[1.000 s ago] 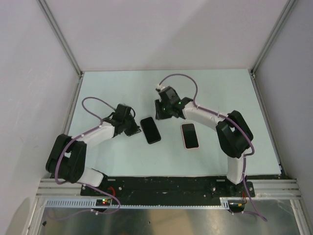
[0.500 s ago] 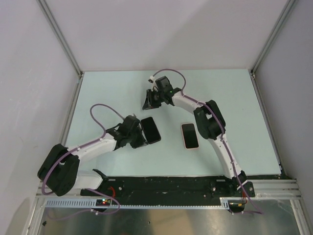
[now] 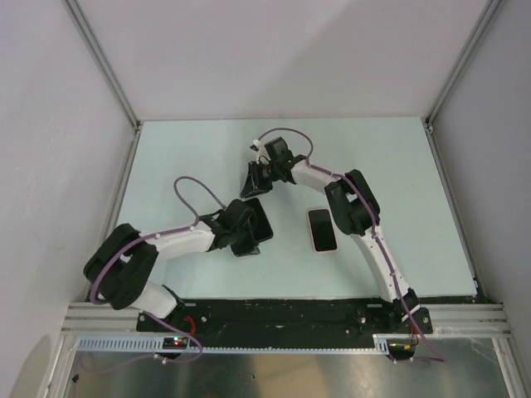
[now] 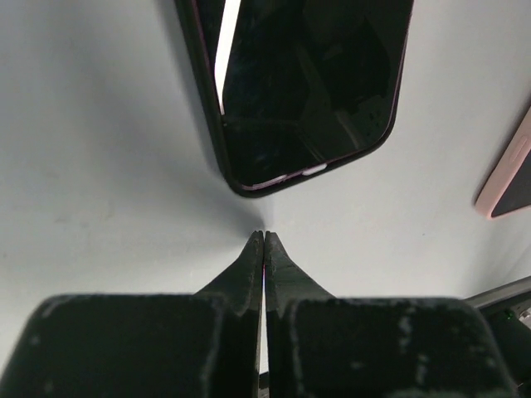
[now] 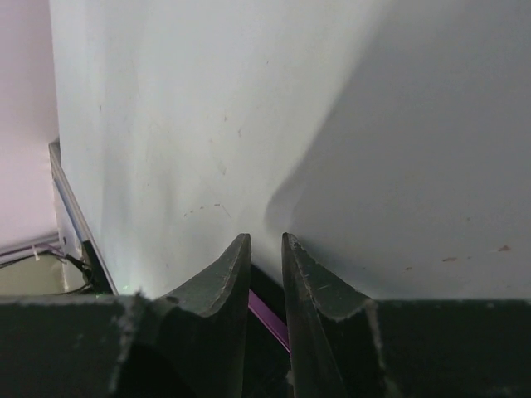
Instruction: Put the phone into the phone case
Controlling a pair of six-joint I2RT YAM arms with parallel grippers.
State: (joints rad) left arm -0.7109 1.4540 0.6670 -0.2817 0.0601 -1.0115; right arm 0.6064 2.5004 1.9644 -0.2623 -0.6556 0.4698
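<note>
Found the black phone case [image 4: 307, 83] lying flat on the pale table [image 4: 99, 166], rounded near end just ahead of the left gripper [image 4: 263, 242], close to the tips but apart from them. Saw that gripper's jaws pressed tight together, pinching nothing, tips low over the tabletop. Spotted the pink-edged phone [image 3: 322, 230] off to the right of those jaws, dark face up, apart from the case and not yet in it; caught only a pink corner of it at the right edge of the left wrist view. From above, noted the left gripper overlapping the near-left part of the case. Found the right gripper [image 5: 265, 249] just past the far end of the case, jaws parted by a narrow slit with nothing between them, facing pale tabletop, with a purple cable [image 5: 267, 311] glimpsed low in the slit. Could not judge contact between those tips and the surface
</note>
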